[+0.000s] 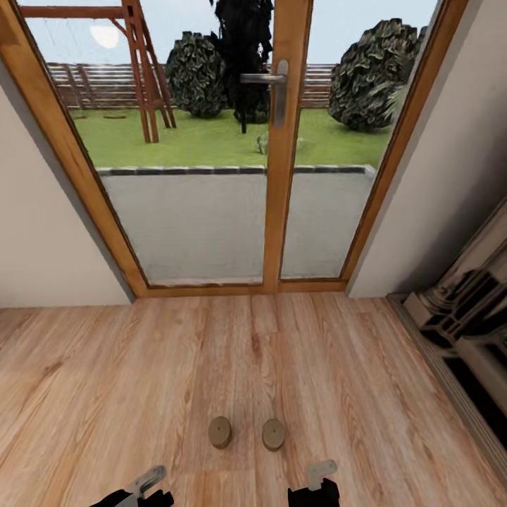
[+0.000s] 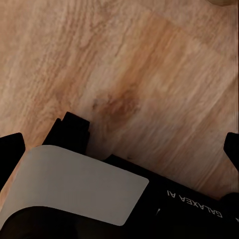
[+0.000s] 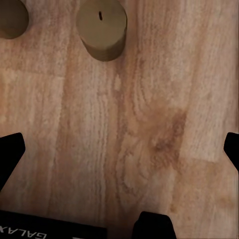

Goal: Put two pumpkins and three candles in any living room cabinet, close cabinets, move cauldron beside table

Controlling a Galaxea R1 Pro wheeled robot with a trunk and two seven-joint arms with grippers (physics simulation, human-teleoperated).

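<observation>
While two candles stood upright side by side on the wooden floor (image 1: pixel 105 394) low in the frame's centre, the right candle (image 1: pixel 274 434) lay just ahead of the right tool (image 1: pixel 320 479), whose fingers looked spread and empty, nearer than the left tool (image 1: pixel 144 489), also apparently spread, with open floor all around.

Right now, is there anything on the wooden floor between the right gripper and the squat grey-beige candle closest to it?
Nothing visible. Bare wooden floor lies between the right gripper and the nearer grey-beige candle; the second candle stands beside it, apart.
</observation>
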